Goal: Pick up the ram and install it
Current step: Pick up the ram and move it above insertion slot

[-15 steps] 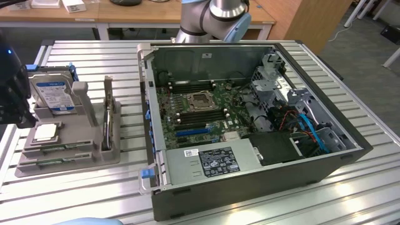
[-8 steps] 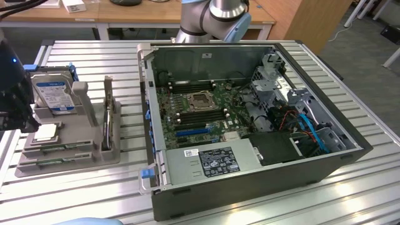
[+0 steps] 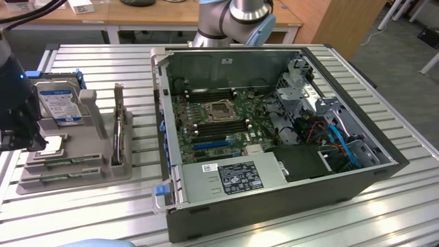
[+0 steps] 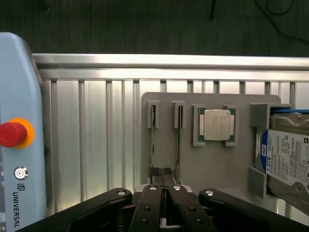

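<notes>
Two ram sticks (image 4: 153, 140) (image 4: 179, 140) stand on edge in neighbouring slots of a grey holder (image 4: 212, 164); in the exterior view they are thin green strips (image 3: 65, 164) at the holder's near end. My gripper (image 4: 162, 173) hangs above the holder, shut with nothing between its fingers, its tips over the gap between the two sticks and touching neither that I can see. In the exterior view the gripper (image 3: 24, 139) is a dark shape at the far left. The open computer case (image 3: 274, 123) shows its motherboard, with dark memory slots (image 3: 213, 129) beside the CPU socket (image 3: 219, 109).
A square silver CPU (image 4: 216, 124) and a blue-labelled hard drive (image 4: 289, 154) sit in the same holder, past the sticks. A teach pendant with a red button (image 4: 12, 134) lies beside it on the slatted aluminium table (image 4: 96, 145). The case walls rise around the motherboard.
</notes>
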Tool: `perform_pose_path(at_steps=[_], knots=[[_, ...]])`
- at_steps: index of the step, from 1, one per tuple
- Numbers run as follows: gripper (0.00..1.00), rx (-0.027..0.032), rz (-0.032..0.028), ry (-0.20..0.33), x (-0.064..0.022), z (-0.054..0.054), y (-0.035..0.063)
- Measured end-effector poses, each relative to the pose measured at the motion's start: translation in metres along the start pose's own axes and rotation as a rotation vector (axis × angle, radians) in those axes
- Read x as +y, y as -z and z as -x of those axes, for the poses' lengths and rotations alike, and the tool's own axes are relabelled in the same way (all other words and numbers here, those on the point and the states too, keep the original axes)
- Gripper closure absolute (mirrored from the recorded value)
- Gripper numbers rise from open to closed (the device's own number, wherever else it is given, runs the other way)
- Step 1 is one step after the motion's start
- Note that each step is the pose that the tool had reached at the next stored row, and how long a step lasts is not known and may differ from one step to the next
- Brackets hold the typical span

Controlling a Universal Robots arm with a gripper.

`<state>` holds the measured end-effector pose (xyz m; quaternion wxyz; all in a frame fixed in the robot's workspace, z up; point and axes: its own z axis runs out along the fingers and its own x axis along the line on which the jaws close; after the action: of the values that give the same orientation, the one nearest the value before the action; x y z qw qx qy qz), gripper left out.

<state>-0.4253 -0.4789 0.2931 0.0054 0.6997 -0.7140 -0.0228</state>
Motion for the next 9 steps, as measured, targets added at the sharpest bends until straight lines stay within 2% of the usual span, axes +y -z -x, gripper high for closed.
perform_pose_path(at_steps=[9], knots=[[0.90,0.0000,0.0000,0.000,-0.0007,-0.002,-0.0163]])
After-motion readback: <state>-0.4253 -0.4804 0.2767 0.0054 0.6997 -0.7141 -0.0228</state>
